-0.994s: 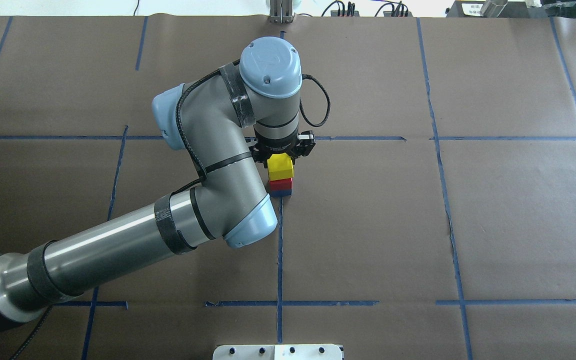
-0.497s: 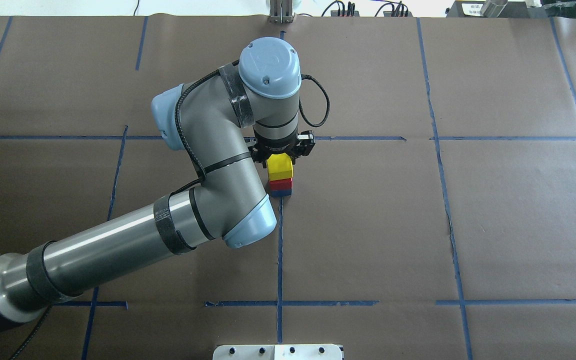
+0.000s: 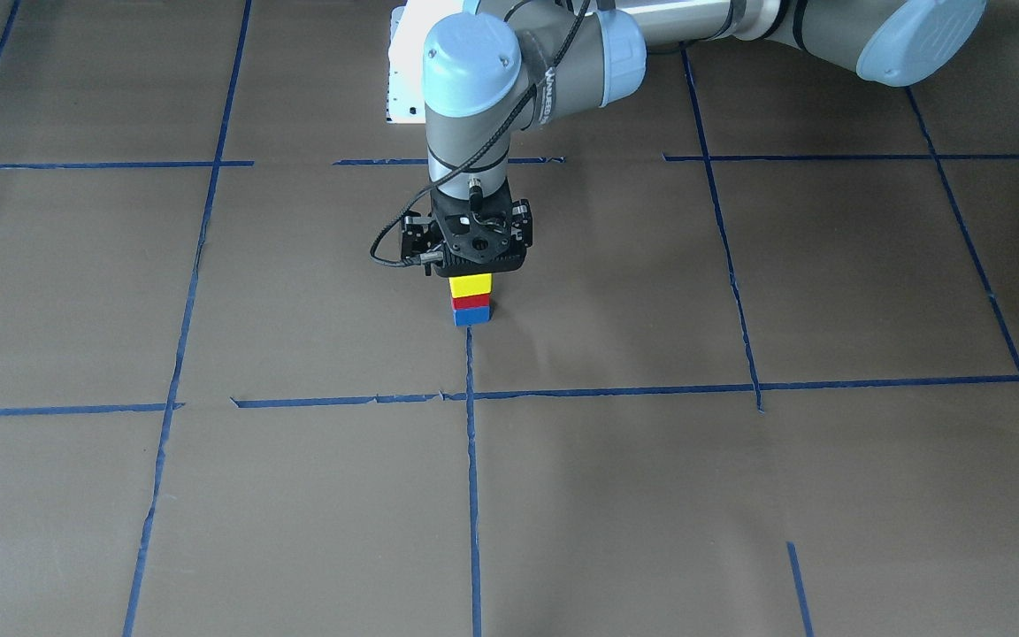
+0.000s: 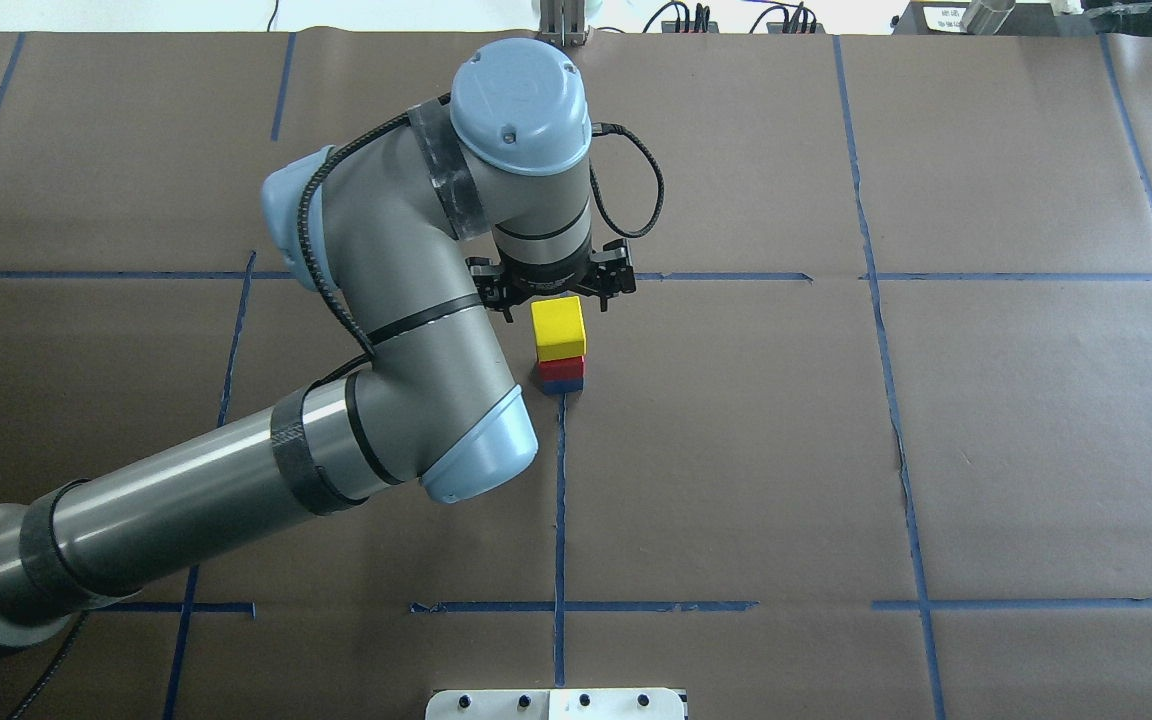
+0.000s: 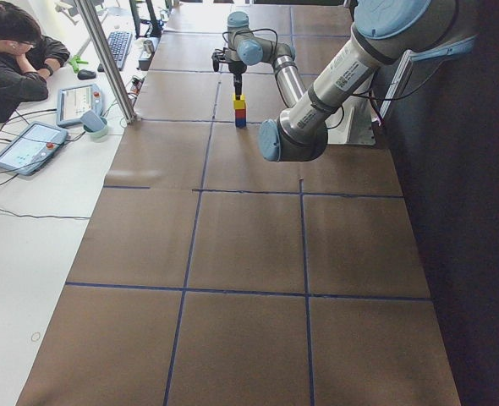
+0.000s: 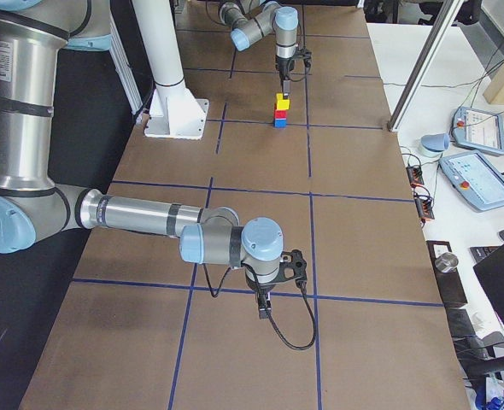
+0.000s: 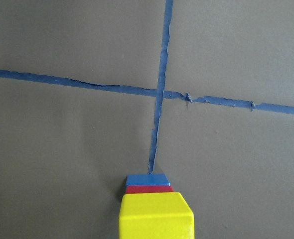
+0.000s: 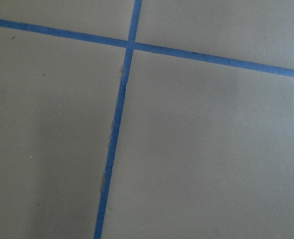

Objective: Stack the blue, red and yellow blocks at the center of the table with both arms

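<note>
A yellow block (image 4: 557,328) sits on a red block (image 4: 562,368), which sits on a blue block (image 4: 563,385), near the tape cross in the table's middle. The stack stands upright in the front-facing view (image 3: 471,301) and fills the bottom of the left wrist view (image 7: 156,216). My left gripper (image 4: 551,290) hangs open just above the yellow block and touches nothing. My right gripper (image 6: 265,312) shows only in the exterior right view, low over bare paper far from the stack; I cannot tell whether it is open or shut.
Brown paper with blue tape lines (image 4: 559,500) covers the table. The white robot base plate (image 4: 556,703) is at the near edge. An operator (image 5: 13,59) sits by tablets at a side table beyond the far edge.
My left gripper has let go of the yellow block and risen straight up; the block's whole top now shows. The stack has not moved.
</note>
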